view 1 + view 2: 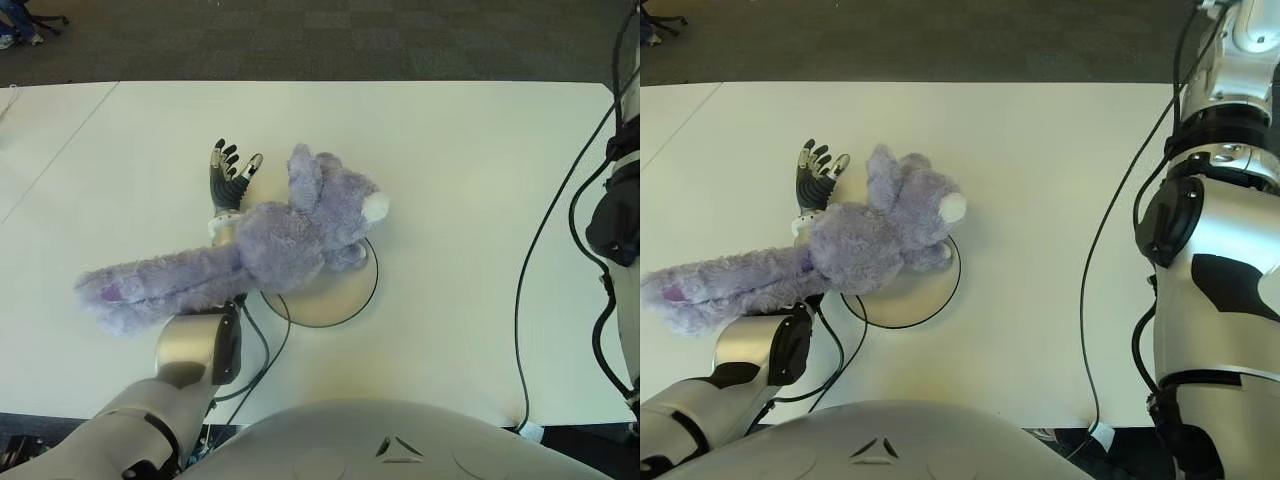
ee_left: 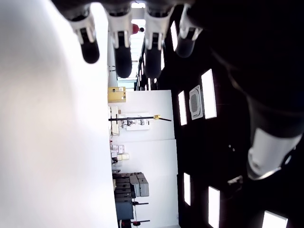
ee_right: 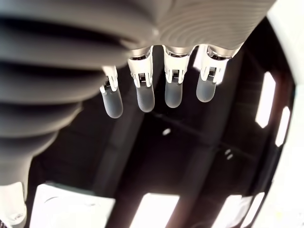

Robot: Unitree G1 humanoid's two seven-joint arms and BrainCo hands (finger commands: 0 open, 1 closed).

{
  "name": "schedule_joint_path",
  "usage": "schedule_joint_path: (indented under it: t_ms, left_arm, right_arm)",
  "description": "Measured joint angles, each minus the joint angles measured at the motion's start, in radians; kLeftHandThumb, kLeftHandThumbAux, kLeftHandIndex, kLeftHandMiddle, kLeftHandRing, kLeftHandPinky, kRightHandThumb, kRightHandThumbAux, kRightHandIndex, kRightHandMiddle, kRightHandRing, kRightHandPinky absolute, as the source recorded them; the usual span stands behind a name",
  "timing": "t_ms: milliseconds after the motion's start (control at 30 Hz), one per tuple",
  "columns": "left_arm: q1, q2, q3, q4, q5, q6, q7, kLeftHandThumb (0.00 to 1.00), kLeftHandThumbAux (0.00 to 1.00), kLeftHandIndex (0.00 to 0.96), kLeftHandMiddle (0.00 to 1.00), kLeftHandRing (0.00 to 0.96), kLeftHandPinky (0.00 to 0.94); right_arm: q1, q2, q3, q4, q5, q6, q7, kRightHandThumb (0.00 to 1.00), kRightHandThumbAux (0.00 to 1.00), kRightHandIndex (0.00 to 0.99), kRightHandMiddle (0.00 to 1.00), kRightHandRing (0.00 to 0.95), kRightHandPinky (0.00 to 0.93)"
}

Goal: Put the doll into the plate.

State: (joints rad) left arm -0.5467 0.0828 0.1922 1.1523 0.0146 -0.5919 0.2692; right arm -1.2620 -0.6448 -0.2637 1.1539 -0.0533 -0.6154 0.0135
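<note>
Doll (image 1: 270, 250): purple plush animal with a white muzzle, lying on its side across your white table (image 1: 450, 150); you will find its head and forepaw over the plate (image 1: 335, 300), while its long body and tail trail off toward your left, draped over the left forearm. Plate: round, pale, dark-rimmed, set near the table's front edge at centre; only its near and right-hand portions show from under the doll. Left hand (image 1: 228, 172): palm sideways on the far side of the doll, just beyond its back, fingers (image 1: 232, 155) spread and straight, grasping nothing; your left wrist view confirms the fingertips (image 2: 122, 57) extended in a row against open room and ceiling, with the doll not among them. Right hand (image 3: 156, 90): not seen in either eye view, where only the right arm (image 1: 1215, 250) shows at the table's right edge, well apart from doll and plate; your right wrist view shows its fingers hanging loosely extended, holding nothing, ceiling lights behind them. Cable (image 1: 545, 230): black, running along the table's right side down to the front edge. Second black cable (image 1: 262, 345): looping from the left forearm, just beside the plate's near-left rim.
</note>
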Motion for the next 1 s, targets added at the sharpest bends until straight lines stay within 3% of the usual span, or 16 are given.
schedule_joint_path:
  t_ms: [300,467,633,833,1000]
  left_arm:
    - [0.001,0.0,0.008,0.001,-0.001,-0.001,0.0,0.0,0.615,0.085,0.179,0.162,0.135]
    - [0.002,0.0,0.024,0.001,-0.003,-0.005,0.0,0.0,0.592,0.085,0.178,0.158,0.112]
    - [0.002,0.0,0.027,0.001,-0.003,-0.007,-0.002,0.0,0.596,0.093,0.197,0.174,0.145]
    - [0.0,0.0,0.029,0.001,-0.004,-0.006,-0.007,0.0,0.612,0.094,0.195,0.175,0.135]
    - [-0.001,-0.001,0.028,0.001,-0.004,-0.006,-0.012,0.0,0.594,0.088,0.175,0.155,0.107]
  right_arm:
    - [0.171,0.033,0.01,0.12,-0.003,0.054,-0.075,0.0,0.614,0.108,0.108,0.068,0.037]
    - [0.274,0.113,0.038,0.146,-0.022,0.06,-0.114,0.0,0.643,0.095,0.092,0.059,0.038]
    - [0.36,0.204,0.084,0.16,-0.058,0.06,-0.144,0.0,0.718,0.083,0.068,0.042,0.029]
    - [0.423,0.277,0.132,0.165,-0.1,0.06,-0.172,0.0,0.771,0.074,0.054,0.029,0.021]
    - [0.438,0.292,0.153,0.165,-0.119,0.06,-0.183,0.0,0.802,0.066,0.045,0.022,0.023]
